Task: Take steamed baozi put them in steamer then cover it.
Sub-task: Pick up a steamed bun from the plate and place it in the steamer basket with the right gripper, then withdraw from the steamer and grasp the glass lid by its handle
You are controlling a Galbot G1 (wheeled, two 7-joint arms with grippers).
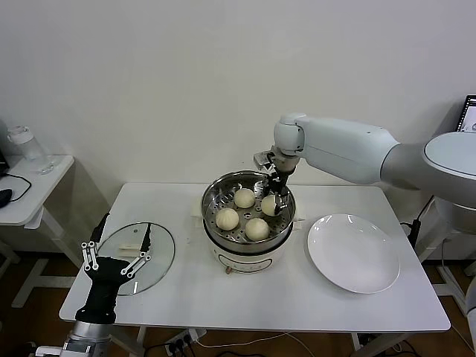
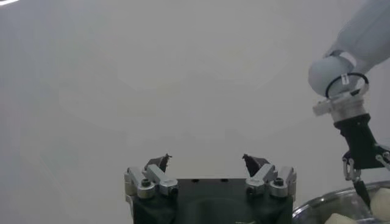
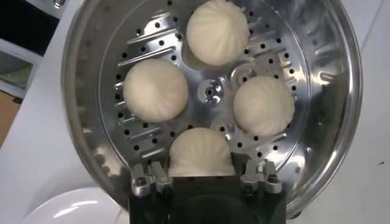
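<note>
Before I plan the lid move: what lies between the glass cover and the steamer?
In the head view, only bare white table lies between the cover and the steamer. The open left gripper is held high above the table.

You have a white table (image 1: 297, 305) in front of you, set against a pale wall. On it, near the middle and toward the back, stands the steamer (image 1: 248, 216) on its white pot base, and just to the robot's right of it lies a flat white plate (image 1: 353, 253). Toward the robot's left, close to the front edge, the cover (image 1: 137, 256) lies flat on the tabletop, well apart from the plate.
</note>
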